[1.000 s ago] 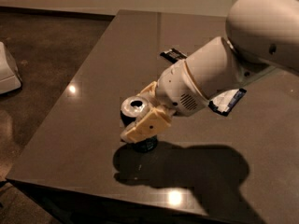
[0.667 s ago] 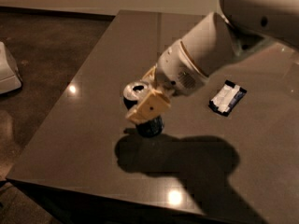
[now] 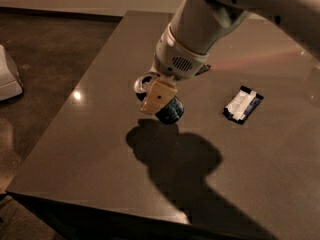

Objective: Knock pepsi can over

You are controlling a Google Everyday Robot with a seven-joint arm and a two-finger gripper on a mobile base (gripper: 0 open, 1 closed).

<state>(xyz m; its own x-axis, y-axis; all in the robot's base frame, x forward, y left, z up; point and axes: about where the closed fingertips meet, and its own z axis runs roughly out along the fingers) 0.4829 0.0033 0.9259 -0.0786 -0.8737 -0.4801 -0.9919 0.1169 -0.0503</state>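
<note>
The pepsi can (image 3: pixel 171 111) is dark navy with a silver top (image 3: pixel 144 83). It is held just above the middle of the brown table (image 3: pixel 100 149) and leans over, top toward the left and base toward the right. My gripper (image 3: pixel 158 102) comes down from the upper right and is closed around the can. One cream finger (image 3: pixel 157 97) lies across the can's near side. The other finger is hidden behind the can.
A flat dark and white wrapped snack bar (image 3: pixel 243 104) lies to the right of the can. A second dark item (image 3: pixel 203 70) peeks out behind my arm. A white object (image 3: pixel 8 77) stands on the floor at the left. The table's front edge is close below.
My arm has moved back across the table with the can. The can has gone from upright to leaning, its top tipped to the left.
</note>
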